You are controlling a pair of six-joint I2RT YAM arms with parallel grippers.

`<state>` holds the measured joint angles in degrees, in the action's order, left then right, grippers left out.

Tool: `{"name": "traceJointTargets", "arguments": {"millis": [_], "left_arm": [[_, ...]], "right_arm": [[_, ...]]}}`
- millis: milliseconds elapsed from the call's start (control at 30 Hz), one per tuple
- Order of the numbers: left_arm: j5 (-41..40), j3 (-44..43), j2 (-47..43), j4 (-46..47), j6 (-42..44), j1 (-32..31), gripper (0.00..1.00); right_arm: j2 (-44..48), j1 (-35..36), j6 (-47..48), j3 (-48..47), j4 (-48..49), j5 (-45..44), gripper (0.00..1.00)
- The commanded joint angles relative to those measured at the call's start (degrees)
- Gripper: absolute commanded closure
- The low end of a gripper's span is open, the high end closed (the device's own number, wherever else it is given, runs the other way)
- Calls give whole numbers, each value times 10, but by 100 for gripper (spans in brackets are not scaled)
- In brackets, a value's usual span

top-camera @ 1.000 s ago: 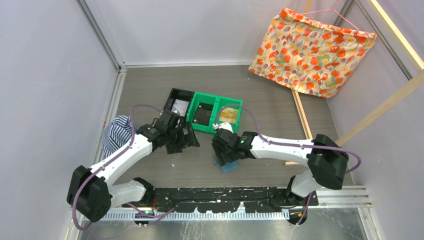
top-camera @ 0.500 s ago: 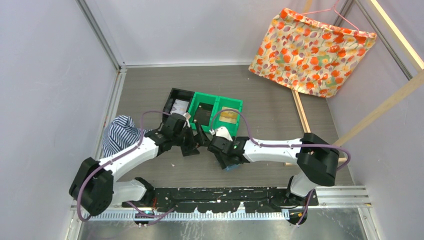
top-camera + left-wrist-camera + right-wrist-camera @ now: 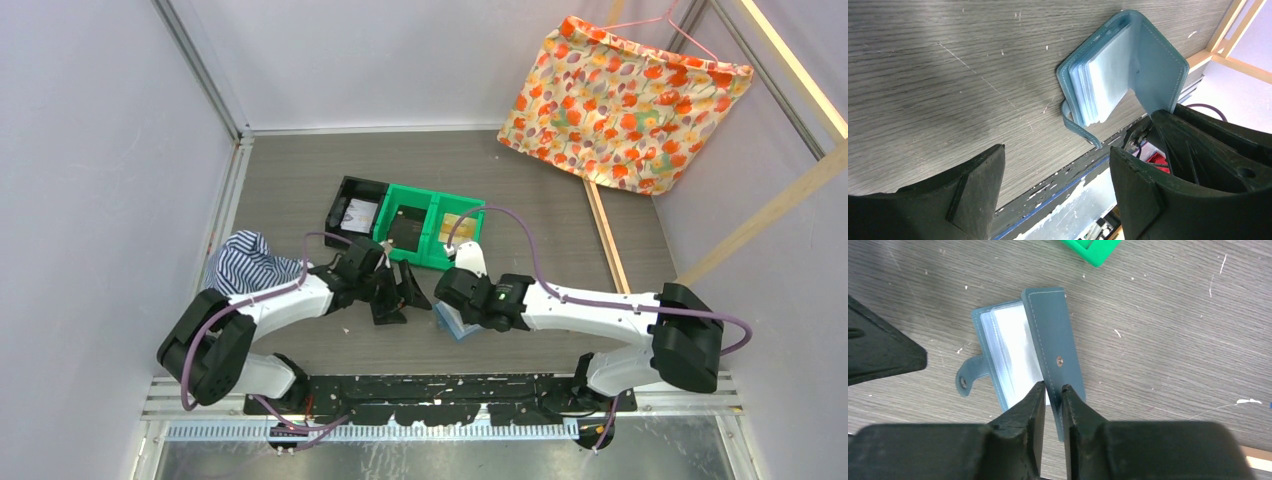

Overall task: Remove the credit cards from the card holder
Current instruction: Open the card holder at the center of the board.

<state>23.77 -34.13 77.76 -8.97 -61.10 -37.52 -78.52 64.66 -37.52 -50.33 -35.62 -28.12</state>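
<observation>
We count one card holder (image 3: 1050, 330); beyond it two green bins (image 3: 408, 192), one black bin (image 3: 362, 183), one floral cloth (image 3: 625, 100); left, one striped cloth (image 3: 240, 265).

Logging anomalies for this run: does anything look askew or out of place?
The card holder lies half open on the table, one cover tilted up where the right end effector pinches its edge, closing tab loose. Nothing spilled or damaged.

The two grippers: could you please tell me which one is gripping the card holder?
The right gripper: it pinches the card holder's raised cover, while the left gripper stands open, apart from the holder, holding nothing.
</observation>
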Motion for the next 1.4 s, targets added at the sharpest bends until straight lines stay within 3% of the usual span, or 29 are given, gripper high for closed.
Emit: {"name": "traceJointTargets", "arguments": {"millis": [0, 133, 300, 533, 633, 733, 800, 1033, 1367], "left_arm": [[12, -3, -21, 23, 6, -2, 23], [15, -10, -26, 14, 15, -1, 24], [4, -25, -40, -14, 34, -1, 24], [6, -44, -27, -28, 48, -2, 23], [6, -51, -22, -28, 50, -5, 23], [5, -61, -15, -29, 54, -12, 22], [2, -73, -9, -32, 60, -19, 21], [-26, -130, 35, -62, 84, -55, 19], [-133, -255, 133, -152, 138, -125, 20]], "right_arm": [[6, -12, -23, 15, 4, -31, 81], [18, -36, -31, 30, 8, -13, 99], [93, -111, -87, 100, 52, 84, 99], [144, -177, -110, 166, 30, 101, 100], [149, -194, -119, 178, 10, 91, 94], [133, -204, -139, 170, -6, 71, 71], [113, -208, -148, 160, -20, 58, 66], [74, -215, -161, 148, -31, 37, 68], [90, -219, -149, 154, -22, 52, 60]]}}
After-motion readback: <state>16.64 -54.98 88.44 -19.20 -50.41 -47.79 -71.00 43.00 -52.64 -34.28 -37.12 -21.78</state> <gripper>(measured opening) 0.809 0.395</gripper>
